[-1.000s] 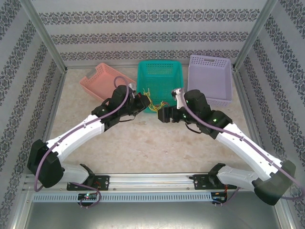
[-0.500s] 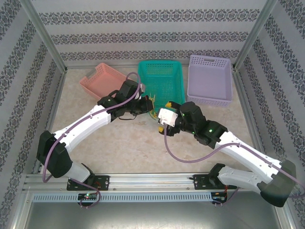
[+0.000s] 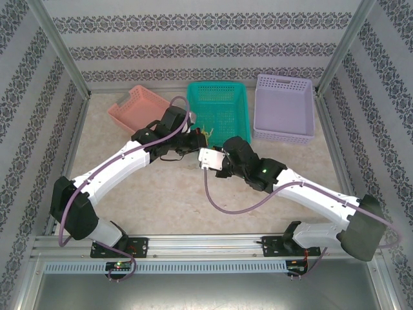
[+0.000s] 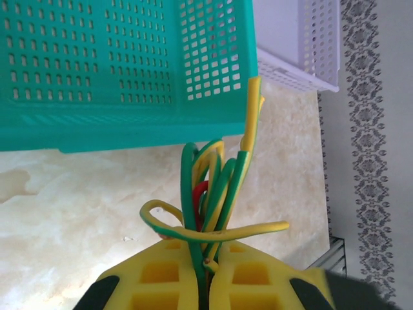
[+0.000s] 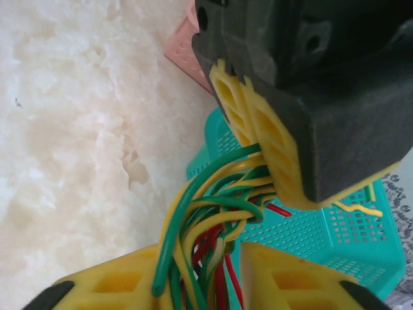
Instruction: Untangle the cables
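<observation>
Cables [image 4: 213, 194]: a bunch of yellow, green, yellow-green and red strands, held off the table [image 5: 71, 129] between the two hands, just in front of the near wall of the teal basket [image 4: 97, 77]. Left gripper [image 4: 205, 261] is pinched narrow on one end of the bunch; strands leave its yellow pads [image 4: 161, 278] and fan out ahead of the fingertips, one yellow-green strand looping crosswise right at the tips. Right gripper [image 5: 206, 271] faces the left one closely. Its pads [image 5: 116, 284] stand a little apart with the thick of the bunch running down between them and filling the gap (whether they bite or merely bracket the strands, cannot tell). In the stretch between the two hands the strands cross and wrap over each other, green over yellow, red buried inside. One thin yellow end of the bunch sticks out over the basket, beyond the left fingers. Judgement: early to middle stage. No strand freed yet, the main knot not yet opened; pulling apart and sorting of single strands all remain.
</observation>
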You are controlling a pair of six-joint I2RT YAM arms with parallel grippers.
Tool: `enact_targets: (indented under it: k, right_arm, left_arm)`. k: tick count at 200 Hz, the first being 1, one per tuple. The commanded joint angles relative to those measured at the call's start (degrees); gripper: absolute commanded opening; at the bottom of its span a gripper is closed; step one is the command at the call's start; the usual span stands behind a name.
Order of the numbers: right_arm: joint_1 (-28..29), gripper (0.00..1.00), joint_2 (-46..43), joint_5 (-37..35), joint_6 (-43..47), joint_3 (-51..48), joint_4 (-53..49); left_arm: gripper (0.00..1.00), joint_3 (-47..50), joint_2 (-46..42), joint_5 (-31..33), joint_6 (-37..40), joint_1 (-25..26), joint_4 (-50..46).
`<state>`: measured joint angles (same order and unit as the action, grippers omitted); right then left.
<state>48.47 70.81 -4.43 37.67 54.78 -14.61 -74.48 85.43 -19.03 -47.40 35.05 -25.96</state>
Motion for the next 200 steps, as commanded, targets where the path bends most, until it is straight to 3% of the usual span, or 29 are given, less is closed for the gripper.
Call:
enact_targets:
  k: [1, 13, 23, 54, 71, 85, 101, 116, 126, 136, 149, 172, 200]
  right_arm:
    - [-3.51, 0.16, 1.18, 2.83, -19.57, 5.00, -3.71]
    - [-7.76, 0.10, 0.84, 10.35, -32.00, 5.08, -4.63]
    - [-11.95, 0.00, 0.74, 19.50, -43.18, 4.28, -4.27]
    - [-20.30, 0.00, 2.04, 47.21, -75.06, -3.84, 11.07]
    - [-19.96, 0.00, 4.41, 55.90, -82.21, -4.50, 14.96]
    - [-19.48, 0.00, 5.94, 59.24, -80.36, -2.44, 10.36]
    - [-19.18, 0.00, 4.22, 51.33, -67.39, 1.33, -4.48]
    - [-17.49, 0.00, -1.27, 39.26, -55.81, 1.20, -8.78]
    - [-14.67, 0.00, -5.69, 29.27, -47.77, -0.01, -9.05]
    - [-11.87, 0.00, -9.42, 21.46, -41.07, -2.53, -6.84]
    - [-8.88, 0.00, -12.97, 13.60, -33.59, -5.10, -3.93]
    - [-5.46, 0.00, -14.78, 6.37, -22.92, -7.16, -1.55]
    - [-2.67, 0.00, -14.83, 2.99, -14.21, -8.47, 0.83]
  left_arm:
    - [0.00, 2.97, -4.11, 1.49, -4.44, 0.27, 7.08]
    - [0.00, 7.41, -7.85, 3.92, -7.27, 0.22, 13.04]
    - [0.00, 12.29, -11.39, 6.31, -10.03, 0.26, 19.82]
    - [0.00, 26.19, -19.30, 12.74, -18.24, 0.26, 39.68]
    - [0.00, 29.25, -19.78, 12.59, -21.47, 0.22, 44.70]
    - [0.00, 29.43, -19.61, 12.45, -22.97, 0.24, 44.11]
    - [0.00, 27.56, -20.04, 14.20, -24.12, 0.24, 37.63]
    - [0.02, 24.27, -20.75, 17.68, -25.98, 0.15, 26.45]
    - [0.24, 21.54, -20.87, 19.29, -27.68, -0.05, 18.20]
    - [0.54, 19.00, -20.68, 19.55, -27.73, -0.23, 12.87]
    - [0.71, 15.35, -20.13, 19.83, -29.31, -0.41, 5.41]
    - [0.76, 9.81, -18.01, 18.08, -32.34, -0.75, -5.83]
    - [0.78, 6.69, -12.75, 8.49, -34.81, -0.78, -4.97]
